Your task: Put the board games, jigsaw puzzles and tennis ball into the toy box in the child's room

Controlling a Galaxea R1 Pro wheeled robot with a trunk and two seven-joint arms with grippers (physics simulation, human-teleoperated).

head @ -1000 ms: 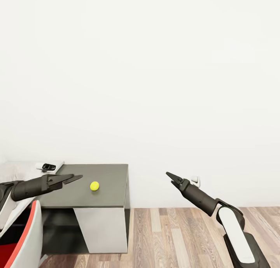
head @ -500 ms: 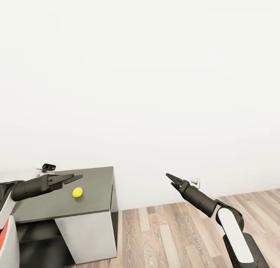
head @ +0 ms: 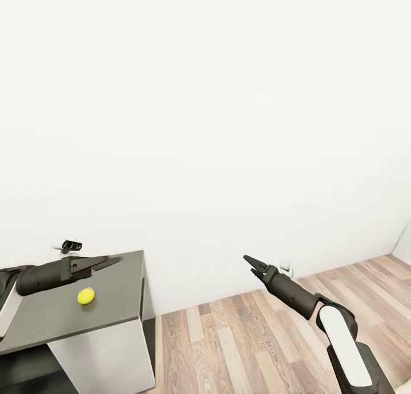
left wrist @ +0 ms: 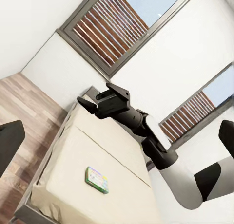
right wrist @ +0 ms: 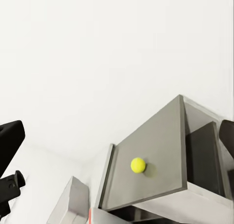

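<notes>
My left claw [head: 107,262] hangs over the bench [head: 114,314], tips apart and empty; my right claw [head: 252,262], also apart, is out over the floor [head: 240,337]. The ball [head: 86,295] sits on the bench just below my left claw. I judge it light and springy, quick to roll, so I'd pinch it across its middle. A game [left wrist: 97,178] lies on the bed [left wrist: 73,185].

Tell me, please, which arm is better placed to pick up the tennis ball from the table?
Probably the left. The left gripper hangs open just above the tennis ball, over the table; the right gripper is over floor.
</notes>
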